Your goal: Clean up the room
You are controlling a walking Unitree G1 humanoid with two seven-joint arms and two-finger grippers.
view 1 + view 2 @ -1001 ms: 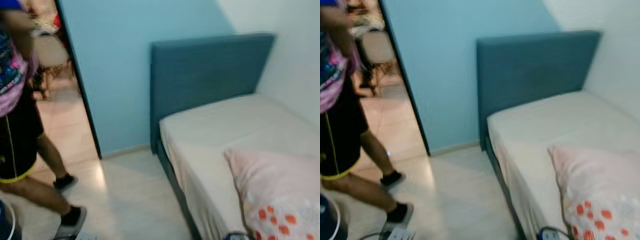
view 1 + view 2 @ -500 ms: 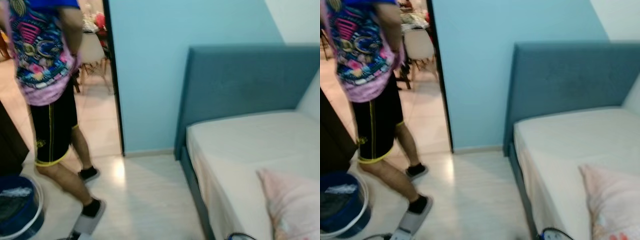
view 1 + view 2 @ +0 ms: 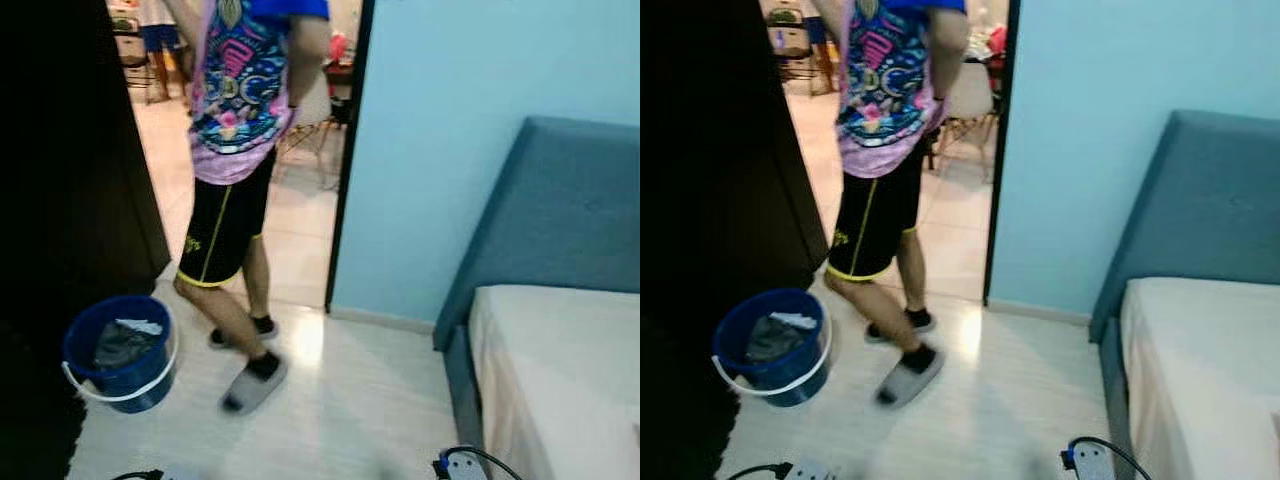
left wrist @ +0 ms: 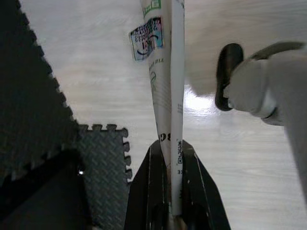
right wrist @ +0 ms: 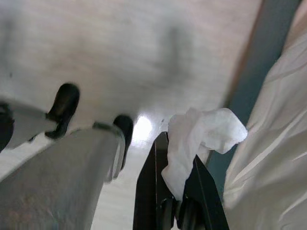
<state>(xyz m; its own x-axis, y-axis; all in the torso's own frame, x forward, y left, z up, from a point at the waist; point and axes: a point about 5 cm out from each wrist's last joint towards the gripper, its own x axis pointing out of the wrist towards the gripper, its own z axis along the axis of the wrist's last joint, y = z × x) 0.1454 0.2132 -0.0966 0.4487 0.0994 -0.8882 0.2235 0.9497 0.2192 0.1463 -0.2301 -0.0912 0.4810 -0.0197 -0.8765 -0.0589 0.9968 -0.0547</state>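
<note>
Grippers stay busy: left gripper (image 4: 171, 158) pinches a folded printed packet (image 4: 165, 86), apparently paper, while right gripper (image 5: 178, 165) clamps a crumpled white tissue (image 5: 199, 139). A person (image 3: 240, 130) walks beside a blue bucket (image 3: 120, 352).

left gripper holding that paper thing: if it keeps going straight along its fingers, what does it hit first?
Most likely the pale wood-look floor. The left gripper, shut on a white printed folded paper packet, points down at bare floor. The black interlocking foam mat lies off to the side, not in line. Depth is uncertain.
</note>
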